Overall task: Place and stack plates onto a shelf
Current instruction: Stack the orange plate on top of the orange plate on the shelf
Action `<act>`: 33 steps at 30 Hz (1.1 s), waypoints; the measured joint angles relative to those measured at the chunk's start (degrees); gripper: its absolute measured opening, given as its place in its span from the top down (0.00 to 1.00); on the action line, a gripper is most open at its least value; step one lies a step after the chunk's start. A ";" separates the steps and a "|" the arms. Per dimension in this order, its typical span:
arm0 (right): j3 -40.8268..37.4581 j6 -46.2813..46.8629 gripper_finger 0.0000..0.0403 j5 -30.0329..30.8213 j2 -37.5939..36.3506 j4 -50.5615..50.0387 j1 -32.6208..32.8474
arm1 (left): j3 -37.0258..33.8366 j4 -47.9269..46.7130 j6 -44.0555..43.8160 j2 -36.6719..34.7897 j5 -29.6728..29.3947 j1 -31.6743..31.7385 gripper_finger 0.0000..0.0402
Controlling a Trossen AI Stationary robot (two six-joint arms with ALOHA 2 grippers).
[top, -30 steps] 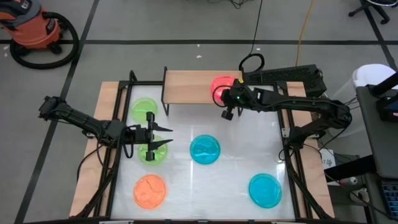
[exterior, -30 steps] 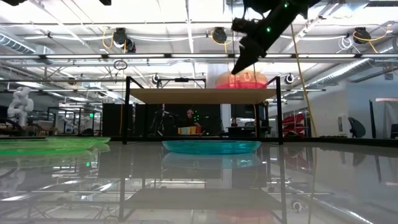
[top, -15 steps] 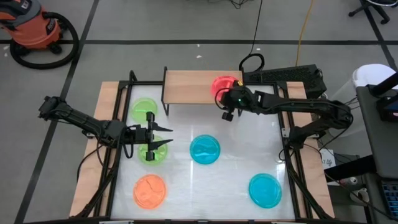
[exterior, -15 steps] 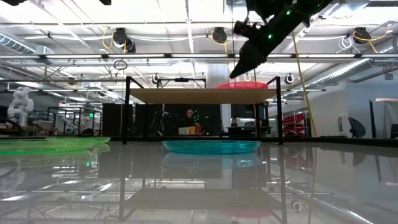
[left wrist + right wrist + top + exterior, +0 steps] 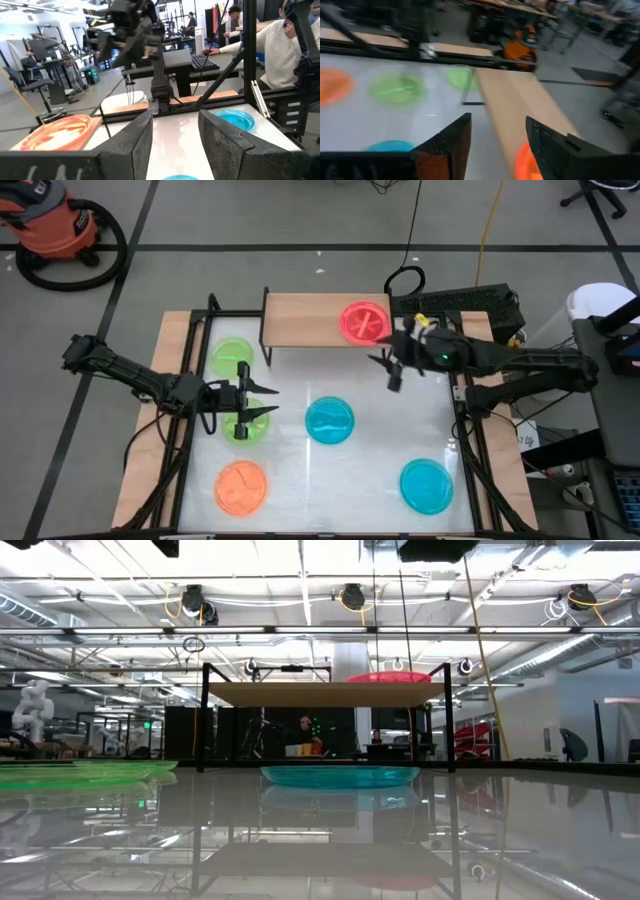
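Note:
A pink plate (image 5: 364,321) lies flat on the right end of the wooden shelf (image 5: 310,320); the low view shows this plate (image 5: 388,677) resting on the shelf top (image 5: 325,693). My right gripper (image 5: 390,370) stands open just off the shelf's near right corner, with nothing between its fingers (image 5: 495,145). Two green plates (image 5: 232,357) (image 5: 243,423), two blue plates (image 5: 329,420) (image 5: 427,485) and an orange plate (image 5: 241,486) lie on the white table. My left gripper (image 5: 258,402) is open over the nearer green plate.
The shelf's left half is bare wood. The table's wooden edges and black frame rails (image 5: 185,430) run along both sides. In the left wrist view a seated person (image 5: 280,45) shows beyond the table. An orange vacuum (image 5: 50,225) stands on the floor at the far left.
My right gripper has opened and let go of the pink plate, which it held tilted over the shelf's right end; the plate now lies flat there. The gripper has then drawn back toward the table's right and near edges and risen out of the low view.

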 joint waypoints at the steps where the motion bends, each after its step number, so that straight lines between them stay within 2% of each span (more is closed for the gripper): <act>1: -0.51 0.86 0.58 -0.70 -0.87 0.05 1.16 | 0.13 -0.06 0.11 0.00 0.00 0.00 0.59; 8: -10.98 2.38 0.59 -1.08 -5.27 8.98 7.29 | 3.15 -3.53 2.17 0.01 -0.48 -0.93 0.59; 11: -16.50 2.34 0.59 -1.05 -6.24 15.73 8.45 | 5.29 -6.87 -0.47 0.60 -0.46 -1.39 0.59; 15: -23.19 2.13 0.59 -1.03 -6.60 26.61 9.35 | 10.21 -17.98 -3.35 2.22 -0.46 -1.99 0.59; 18: -27.26 1.05 0.59 -1.01 -6.62 33.81 9.83 | 15.58 -31.24 -8.04 5.17 -0.09 -2.00 0.59; 22: -30.91 0.77 0.59 -0.99 -6.64 40.86 10.08 | 22.31 -45.43 -13.38 11.16 2.86 -1.99 0.59; 25: -32.40 0.79 0.59 -0.99 -6.66 43.92 10.08 | 25.49 -52.48 -15.15 15.79 7.65 -1.99 0.59; 33: -34.10 2.70 0.59 -1.05 -6.64 45.86 10.08 | 26.51 -64.65 -20.21 24.53 19.27 -1.86 0.59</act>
